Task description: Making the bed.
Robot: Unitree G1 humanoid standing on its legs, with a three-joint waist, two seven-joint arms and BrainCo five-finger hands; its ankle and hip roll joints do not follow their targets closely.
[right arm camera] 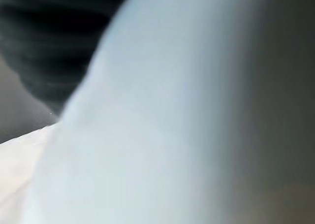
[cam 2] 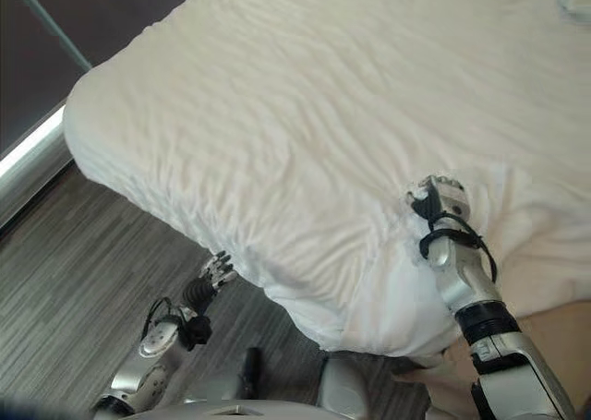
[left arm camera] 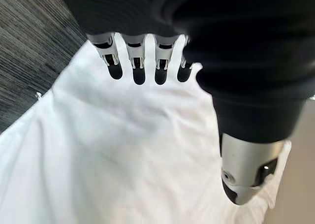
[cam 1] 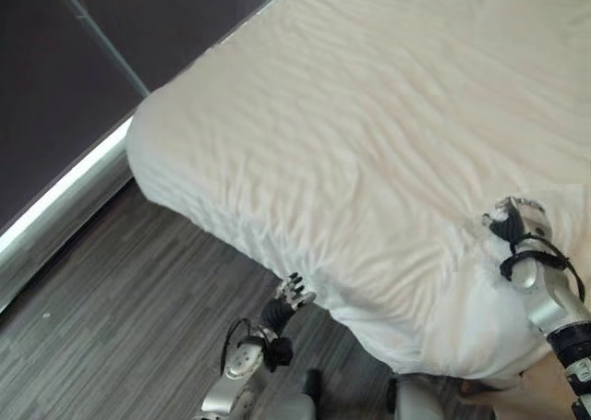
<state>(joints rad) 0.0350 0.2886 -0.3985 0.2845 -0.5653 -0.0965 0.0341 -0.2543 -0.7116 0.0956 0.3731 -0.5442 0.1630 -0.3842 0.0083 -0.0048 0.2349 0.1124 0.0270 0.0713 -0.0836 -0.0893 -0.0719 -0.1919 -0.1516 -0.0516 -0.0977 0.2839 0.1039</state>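
Grey floor (cam 1: 120,318), white bed (cam 1: 388,115), no writing.

You get bright, even light on the white sheet (cam 1: 369,143), almost washed out, with soft shadows only in its wrinkles. A glowing strip (cam 1: 65,185) runs along the dark wall's foot. The wood floor (cam 1: 120,318) stays dim. Your right wrist view is a blur of pale cloth (right arm camera: 162,135) pressed close.

- The right hand (cam 2: 441,198) lay against the white sheet (cam 1: 369,143) — its fingers were buried in cloth.
- The bed's far end was cut off by the picture's edge.
- White cloth blurred the right wrist view.
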